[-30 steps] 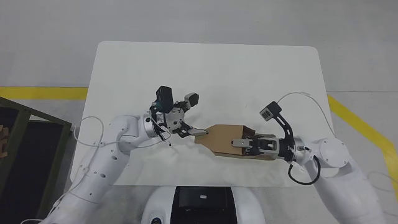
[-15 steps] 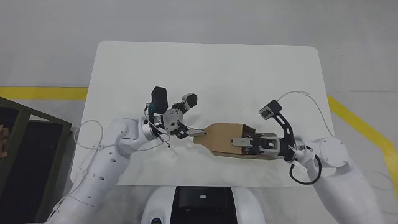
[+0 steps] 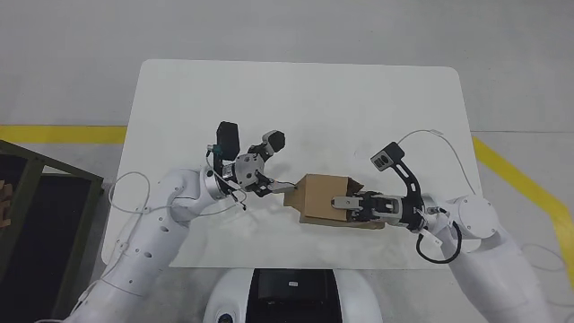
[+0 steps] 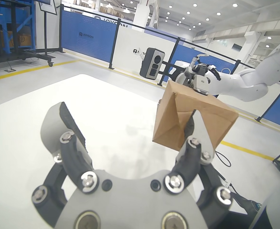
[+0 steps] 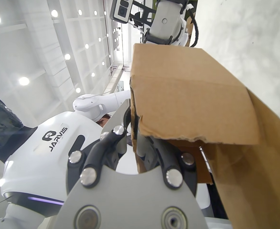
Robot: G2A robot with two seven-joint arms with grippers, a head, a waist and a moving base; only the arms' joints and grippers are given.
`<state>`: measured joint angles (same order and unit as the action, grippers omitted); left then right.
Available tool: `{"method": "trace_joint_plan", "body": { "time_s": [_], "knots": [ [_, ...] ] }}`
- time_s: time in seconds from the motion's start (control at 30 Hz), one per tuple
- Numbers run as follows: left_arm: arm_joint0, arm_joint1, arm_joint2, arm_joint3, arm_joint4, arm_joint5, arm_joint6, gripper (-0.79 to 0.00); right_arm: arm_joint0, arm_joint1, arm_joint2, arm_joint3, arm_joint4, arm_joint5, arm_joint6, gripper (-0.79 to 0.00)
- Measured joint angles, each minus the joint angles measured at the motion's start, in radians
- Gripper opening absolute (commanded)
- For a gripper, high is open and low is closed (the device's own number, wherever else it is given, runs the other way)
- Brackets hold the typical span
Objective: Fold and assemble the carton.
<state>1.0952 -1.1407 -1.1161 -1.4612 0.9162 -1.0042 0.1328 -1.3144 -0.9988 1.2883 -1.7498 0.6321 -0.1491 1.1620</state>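
The brown carton (image 3: 323,197) (image 4: 168,117) (image 5: 185,96) is held up above the white table (image 3: 359,99), toward six o'clock from the table's middle and close to the near edge. It is opened up into a box shape with its long side running from nine to three o'clock. The end facing three o'clock is open, with a loose flap standing out there.

At the carton's three o'clock end, the right gripper (image 3: 345,205) (image 5: 132,125) is clamped on one wall. One finger lies outside the cardboard and the other is tucked inside, so the board is pinched between them.

At the nine o'clock end is the left gripper (image 3: 280,163) (image 4: 130,110), with its fingers spread wide apart and nothing between them. The finger nearer six o'clock lies tip-first against the carton's closed end face, touching as far as I can tell. The other finger stands well clear, out toward twelve o'clock over bare tabletop.

On the floor beyond the table's nine o'clock side, a yellow tape line (image 3: 63,133) runs past, and a dark green crate (image 3: 27,206) stands beside it.
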Motion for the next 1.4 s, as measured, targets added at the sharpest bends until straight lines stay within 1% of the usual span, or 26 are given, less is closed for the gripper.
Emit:
{"method": "trace_joint_plan", "body": {
  "time_s": [0.23,0.8,1.4],
  "knots": [
    [0.003,-0.003,0.016,-0.01,0.003,-0.008,-0.009,0.0,0.001,-0.001,-0.002,0.0,0.01,-0.003,-0.004,-0.785],
    [-0.001,-0.005,0.045,0.003,0.011,-0.008,-0.029,0.0,0.01,-0.006,-0.013,0.001,0.028,0.001,0.0,-0.785],
    [-0.03,-0.006,0.073,0.01,0.007,-0.008,-0.016,0.0,0.016,-0.009,-0.025,0.005,0.024,0.004,0.006,-0.785]
  ]
}}
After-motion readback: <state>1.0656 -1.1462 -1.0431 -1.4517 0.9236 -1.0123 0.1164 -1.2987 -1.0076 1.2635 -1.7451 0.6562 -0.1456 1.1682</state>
